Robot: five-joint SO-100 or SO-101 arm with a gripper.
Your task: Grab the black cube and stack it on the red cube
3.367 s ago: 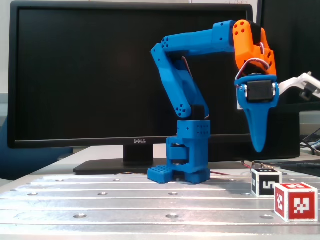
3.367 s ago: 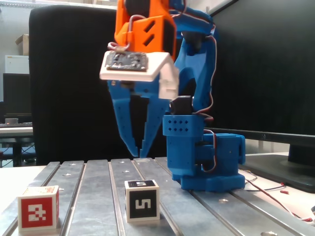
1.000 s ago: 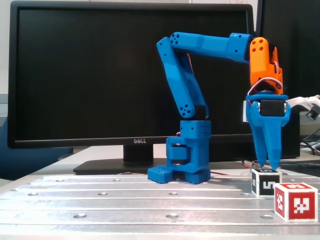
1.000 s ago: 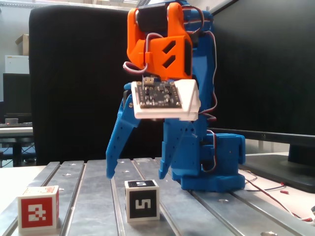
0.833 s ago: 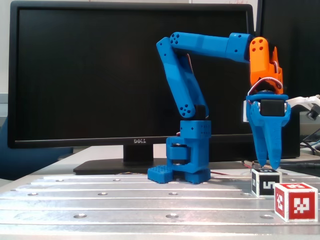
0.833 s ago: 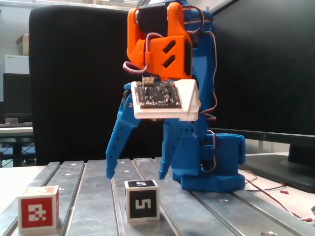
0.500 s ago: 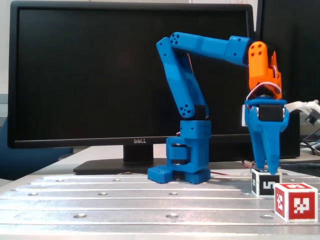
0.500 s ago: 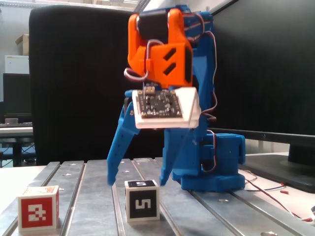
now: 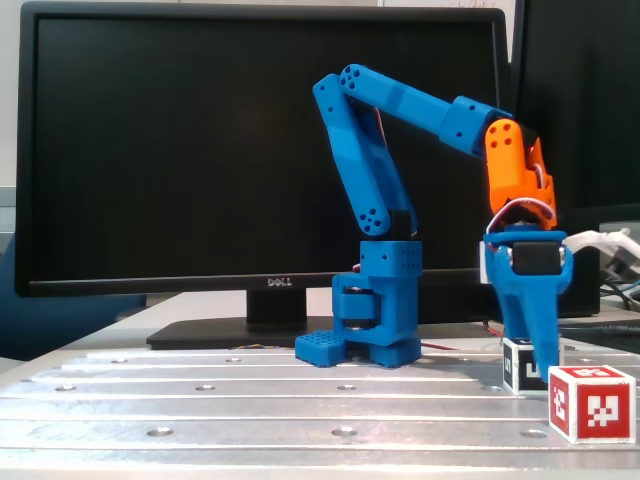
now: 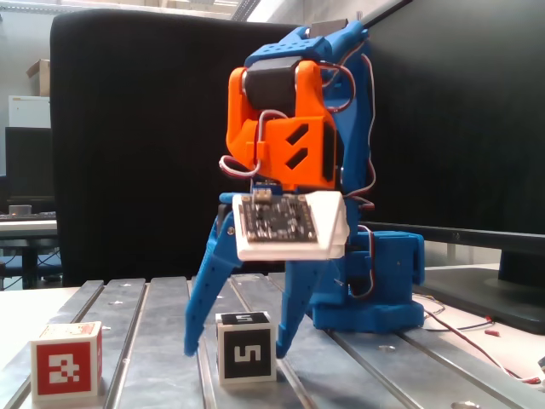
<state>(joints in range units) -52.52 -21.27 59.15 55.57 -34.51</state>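
The black cube (image 10: 245,348) with a white "5" mark sits on the metal table, and in a fixed view it shows partly behind the blue fingers (image 9: 522,367). My gripper (image 10: 234,345) is open, pointing down, with one finger on each side of the cube, tips near the table. I cannot tell whether the fingers touch it. In a fixed view the gripper (image 9: 543,365) hides part of the cube. The red cube (image 9: 591,402) stands on the table just in front and right of the black cube; in another fixed view it (image 10: 67,371) is at the lower left.
The arm's blue base (image 9: 375,315) stands mid-table. A Dell monitor (image 9: 260,150) fills the back. Cables (image 9: 620,290) lie at the right edge. The slotted metal table (image 9: 250,400) stretches to the left.
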